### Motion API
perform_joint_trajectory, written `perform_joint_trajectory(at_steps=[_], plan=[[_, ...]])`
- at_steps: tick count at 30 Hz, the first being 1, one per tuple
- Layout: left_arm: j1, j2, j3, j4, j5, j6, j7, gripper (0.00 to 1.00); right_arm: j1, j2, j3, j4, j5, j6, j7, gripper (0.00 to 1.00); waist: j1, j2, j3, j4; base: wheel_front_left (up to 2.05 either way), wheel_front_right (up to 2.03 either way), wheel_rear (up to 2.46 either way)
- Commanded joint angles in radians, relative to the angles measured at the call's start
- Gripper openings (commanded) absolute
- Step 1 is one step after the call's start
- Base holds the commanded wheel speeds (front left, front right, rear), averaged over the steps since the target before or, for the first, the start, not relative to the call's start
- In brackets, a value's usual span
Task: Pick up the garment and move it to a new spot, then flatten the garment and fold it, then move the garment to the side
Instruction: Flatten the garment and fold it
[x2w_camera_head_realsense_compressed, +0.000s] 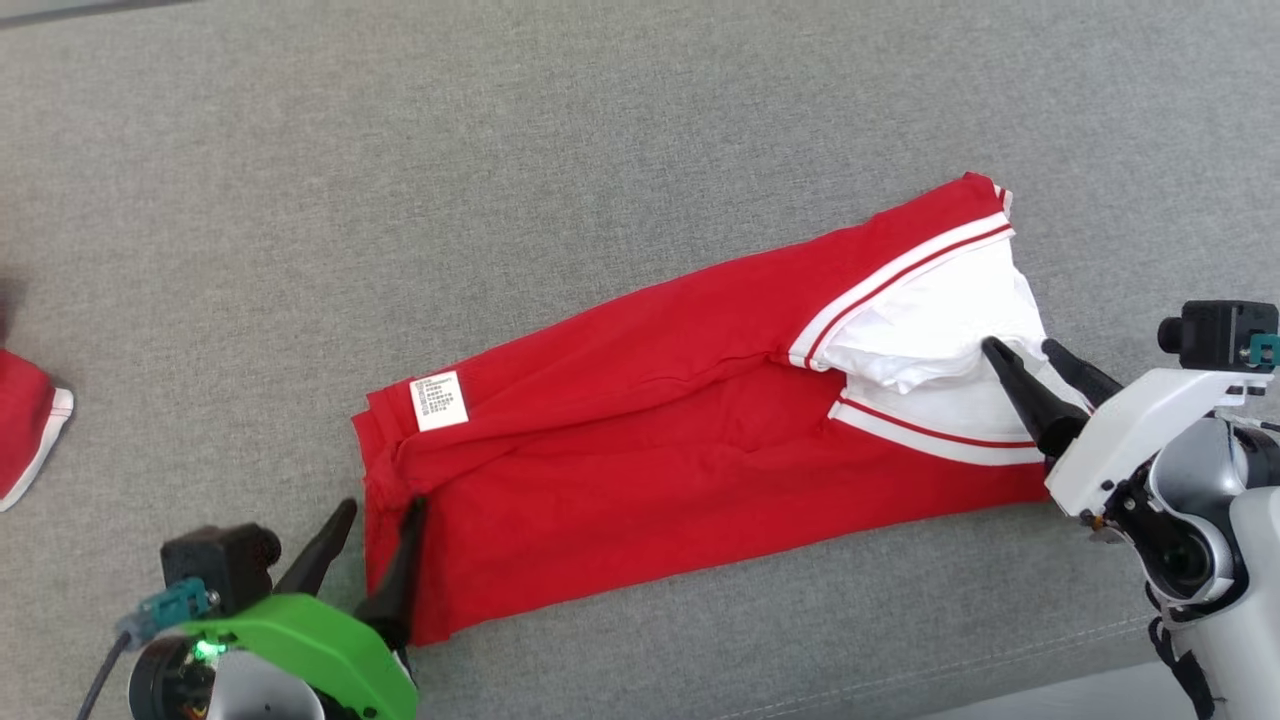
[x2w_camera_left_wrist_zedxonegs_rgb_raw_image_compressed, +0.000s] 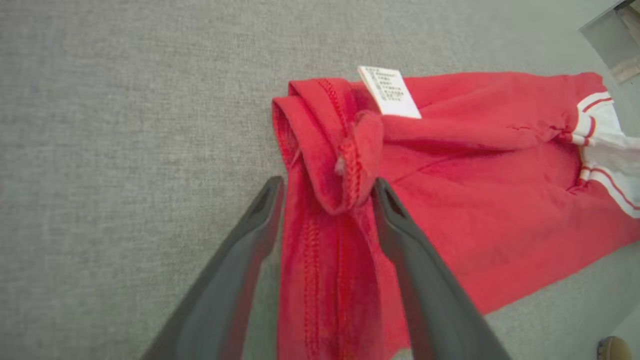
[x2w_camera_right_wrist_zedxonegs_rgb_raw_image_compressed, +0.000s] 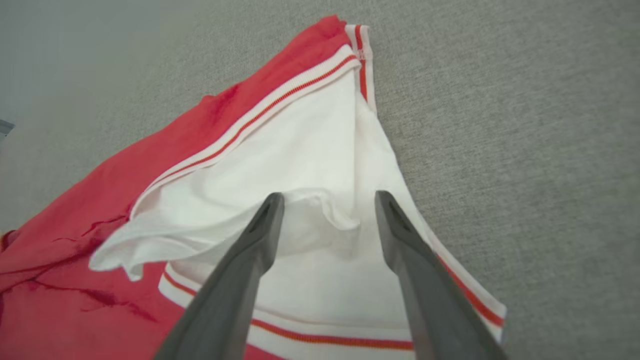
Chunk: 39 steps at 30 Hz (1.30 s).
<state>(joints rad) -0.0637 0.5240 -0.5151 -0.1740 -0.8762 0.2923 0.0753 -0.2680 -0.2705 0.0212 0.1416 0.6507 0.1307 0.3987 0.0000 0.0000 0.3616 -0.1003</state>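
Left claw (x2w_camera_head_realsense_compressed: 383, 505) wide at hem, right claw (x2w_camera_head_realsense_compressed: 1018, 345) wide over white end; garment (x2w_camera_head_realsense_compressed: 650, 400) red, folded lengthwise.

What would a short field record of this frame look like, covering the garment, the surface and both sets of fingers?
surface: grey fabric
red garment: folded lengthwise, lying flat, white striped-trim end on the robot's right
care label: white, near the hem end
left fingers: open, astride the bunched hem
right fingers: open, over the white end
other: second red garment at the head view's left edge
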Motion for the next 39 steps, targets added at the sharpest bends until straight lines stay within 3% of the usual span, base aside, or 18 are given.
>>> perform_joint_trajectory(at_steps=[1,5,8,12,16,20,24,25,26,27,31,39], plan=[[0.023,0.012,0.0,0.002,0.014,0.008,-0.011,1.0,0.012,-0.016,-0.003,-0.004,0.009,0.0,0.014,1.0,0.0,0.0,-0.014,-0.001,0.0,0.0,0.0],[0.065,-0.007,0.022,0.0,0.057,0.032,-0.118,1.0,-0.007,-0.054,-0.034,-0.025,0.008,0.0,0.054,1.0,0.0,0.0,-0.026,0.0,0.0,0.0,0.0],[0.083,-0.065,0.063,0.022,0.103,0.052,-0.283,1.0,-0.068,-0.047,-0.079,0.003,-0.037,0.0,0.08,1.0,0.0,0.0,-0.021,0.008,0.0,0.0,0.0],[0.062,-0.121,0.084,0.05,0.196,0.053,-0.335,1.0,-0.13,-0.025,-0.078,0.068,-0.091,0.0,0.119,1.0,0.0,0.0,-0.01,0.03,0.0,0.0,0.0],[0.054,-0.186,0.124,0.063,0.318,0.028,-0.34,1.0,-0.157,-0.007,-0.062,0.145,-0.13,0.0,0.15,1.0,0.0,0.0,-0.001,0.058,0.0,0.0,0.0],[0.091,-0.265,0.194,0.073,0.428,-0.027,-0.34,1.0,-0.148,-0.007,-0.054,0.231,-0.169,0.0,0.172,1.0,0.0,0.0,-0.003,0.084,0.0,0.0,0.0],[0.11,-0.338,0.272,0.074,0.507,-0.094,-0.34,1.0,-0.13,0.023,-0.046,0.291,-0.129,-0.001,0.187,1.0,0.0,0.0,-0.011,0.1,0.0,0.0,0.0],[0.113,-0.349,0.285,0.074,0.523,-0.112,-0.34,1.0,-0.128,0.031,-0.046,0.3,-0.117,-0.001,0.181,0.84,0.0,0.0,-0.015,0.103,0.0,0.0,0.0],[0.12,-0.368,0.302,0.079,0.541,-0.131,-0.34,1.0,-0.128,0.039,-0.048,0.31,-0.102,0.0,0.167,0.26,0.0,0.0,-0.02,0.106,0.0,0.0,0.0],[0.124,-0.384,0.316,0.083,0.553,-0.145,-0.34,1.0,-0.127,0.046,-0.051,0.319,-0.088,0.0,0.157,0.0,0.0,0.0,-0.027,0.108,0.0,0.0,0.0],[0.141,-0.425,0.359,0.106,0.608,-0.208,-0.341,1.0,-0.121,0.033,-0.079,0.353,-0.034,0.0,0.101,0.0,0.0,0.0,-0.063,0.114,0.0,0.0,0.0],[0.178,-0.465,0.424,0.156,0.655,-0.295,-0.341,1.0,-0.124,-0.076,-0.213,0.426,-0.013,-0.001,0.029,0.0,0.0,0.0,-0.147,0.117,0.0,0.0,0.0]])
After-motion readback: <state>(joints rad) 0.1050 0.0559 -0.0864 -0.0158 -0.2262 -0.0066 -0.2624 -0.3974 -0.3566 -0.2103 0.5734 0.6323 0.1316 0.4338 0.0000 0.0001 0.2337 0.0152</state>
